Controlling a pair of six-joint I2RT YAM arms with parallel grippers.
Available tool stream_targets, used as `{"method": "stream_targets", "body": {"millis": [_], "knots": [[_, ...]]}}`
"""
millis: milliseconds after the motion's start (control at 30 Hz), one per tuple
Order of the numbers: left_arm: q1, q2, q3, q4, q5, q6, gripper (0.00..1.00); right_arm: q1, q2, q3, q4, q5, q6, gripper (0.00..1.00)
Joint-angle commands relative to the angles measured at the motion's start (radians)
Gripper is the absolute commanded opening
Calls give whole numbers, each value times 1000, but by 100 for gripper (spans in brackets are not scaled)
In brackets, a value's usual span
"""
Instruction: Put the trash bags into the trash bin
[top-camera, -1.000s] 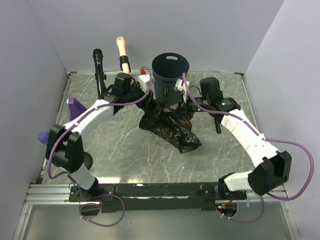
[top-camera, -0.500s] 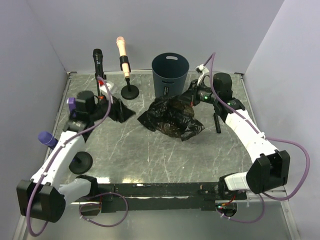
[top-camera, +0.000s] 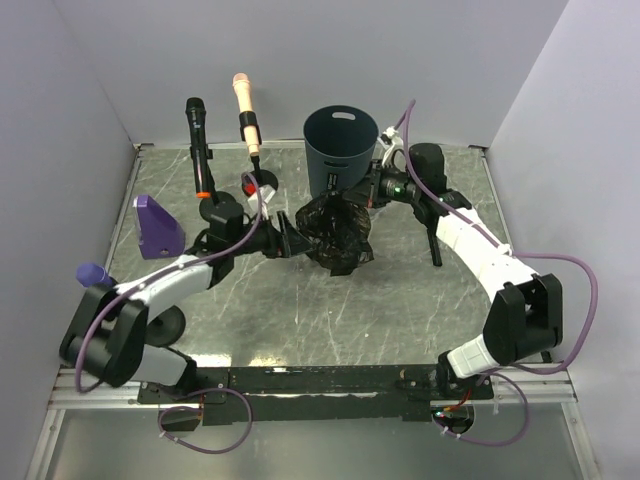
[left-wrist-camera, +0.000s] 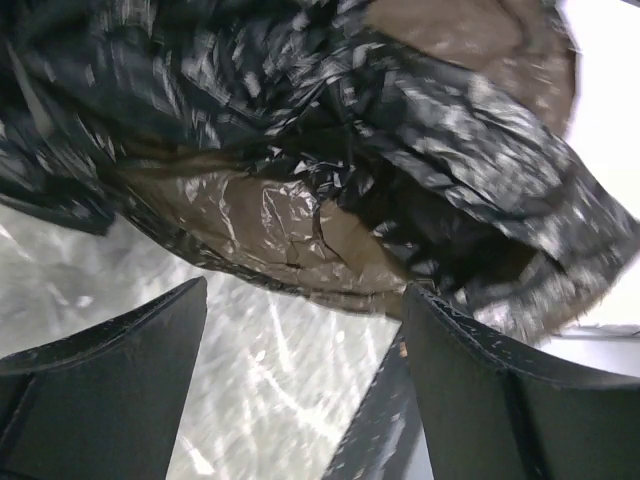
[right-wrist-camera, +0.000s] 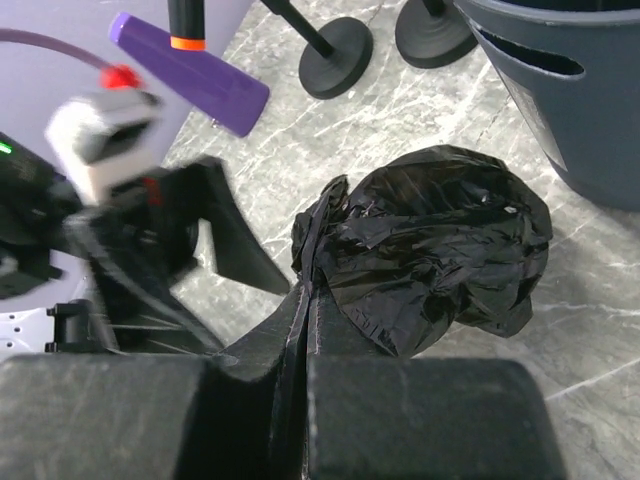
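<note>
A crumpled black trash bag (top-camera: 336, 230) hangs bunched in front of the trash bin (top-camera: 340, 145), a round dark blue-grey wastebasket at the back centre. My right gripper (top-camera: 355, 197) is shut on a fold at the bag's top (right-wrist-camera: 318, 235); the rest of the bag (right-wrist-camera: 440, 240) droops below it, beside the bin (right-wrist-camera: 570, 100). The left gripper (top-camera: 297, 240) is open right at the bag's left side. Its fingers (left-wrist-camera: 120, 380) stand wide apart over the table with the bag (left-wrist-camera: 350, 150) just beyond their tips, nothing between them.
A black microphone (top-camera: 195, 115) and a pink one (top-camera: 242, 95) stand on round black bases at the back left. A purple wedge (top-camera: 155, 225) and a purple-headed microphone (top-camera: 92, 275) are at the left. A thin black rod (top-camera: 435, 245) lies at the right. Walls enclose three sides.
The left arm has swung out to the left and back to the bag, its jaws widening. The right gripper has gathered the spread bag into a tighter bundle nearer the bin.
</note>
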Motion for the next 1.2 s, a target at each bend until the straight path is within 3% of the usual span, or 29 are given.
{"method": "stream_targets", "body": {"millis": [0, 200, 267, 400, 500, 600, 700, 833, 933, 1033, 1167], "knots": [[-14, 118, -38, 268, -67, -273, 83, 18, 9, 77, 5, 17, -4, 0], [-28, 271, -11, 424, -90, -430, 81, 43, 5, 74, -13, 37, -27, 0], [-36, 314, 11, 466, -77, -444, 75, 47, 0, 60, -10, 43, -24, 0], [-34, 359, 71, 504, -6, -433, 42, 47, -7, 31, -27, 77, -46, 0], [-8, 312, 115, 361, 48, -319, 5, 23, -43, 23, -84, 118, -124, 0], [56, 217, 156, 48, 28, -130, 2, -52, -95, 13, -167, 148, -214, 0], [121, 132, 215, -196, 17, 163, 1, -106, -156, -18, -248, 224, -320, 0], [129, 74, 319, -489, -29, 588, 1, -163, -248, -119, -248, 283, -379, 0], [130, 35, 335, -520, 11, 729, 1, -184, -320, -199, -214, 240, -362, 0], [124, 60, 365, -499, 83, 699, 1, -184, -348, -242, -210, 152, -360, 0], [70, 126, 462, -476, 149, 638, 1, -184, -348, -224, -259, 144, -391, 0]]}}
